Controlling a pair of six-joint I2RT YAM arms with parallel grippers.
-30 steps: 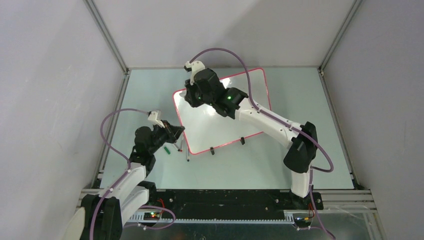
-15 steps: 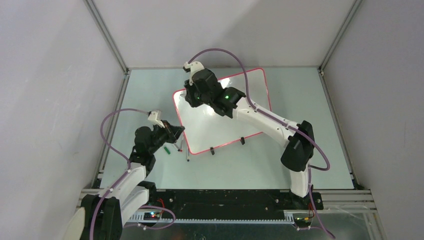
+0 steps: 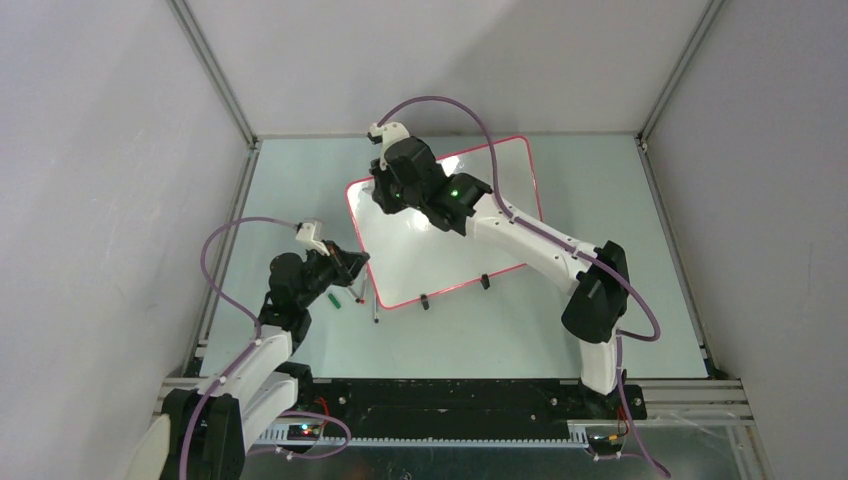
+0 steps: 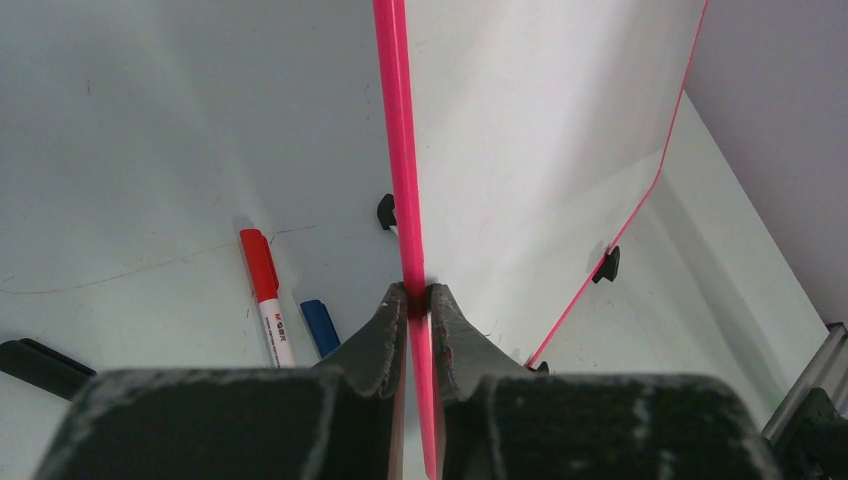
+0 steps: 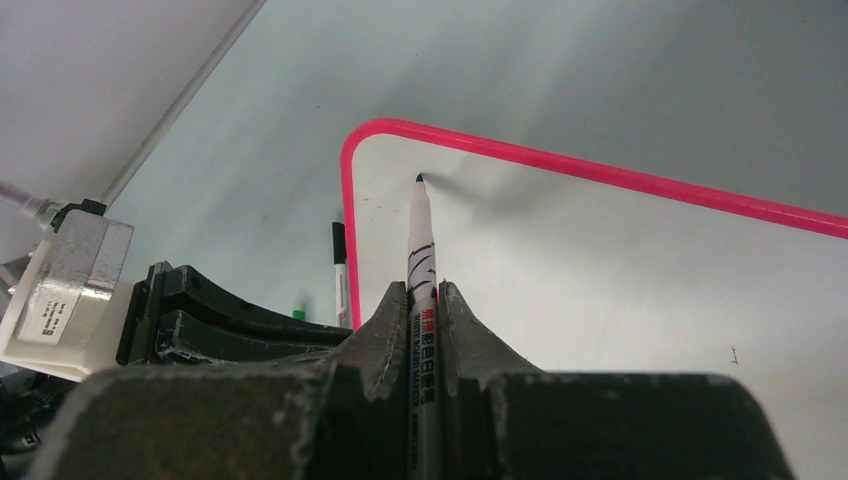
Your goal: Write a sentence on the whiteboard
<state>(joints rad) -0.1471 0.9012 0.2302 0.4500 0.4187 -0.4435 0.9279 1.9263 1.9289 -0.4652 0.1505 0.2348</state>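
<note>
Pale green tabletop (image 3: 569, 346), white walls all round, and both arms are working over it. The whiteboard (image 3: 440, 262) is propped up, slanting, toward the middle of the table, turned at an angle, with its two black clip feet (image 3: 424, 299) facing the arms. The left gripper (image 4: 420, 298) is clamping the board's pink rim partway along the left side, jaws closed on the edge, pinning it in place.

Over at the far left corner, the right gripper (image 5: 424, 292) is squeezing tight around a marker (image 5: 420, 235). Its dark green tip is pointing at the white surface just inside the rim. Whether it is touching or hovering just above, the wrist view is not settling.

And the board? It is looking blank. No letter of the sentence is showing in any view, only a tiny speck well off to one side, though the right arm is hiding part of the board from above.

So by the look of it the setup is done: board steadied, marker gripped and uncapped, tip lined up at a starting corner. The writing itself is all to come, every word of it. Just beside the left gripper, a red-capped marker (image 4: 263, 290) and a blue one (image 4: 320, 325) are lying loose on the table, untouched.
</note>
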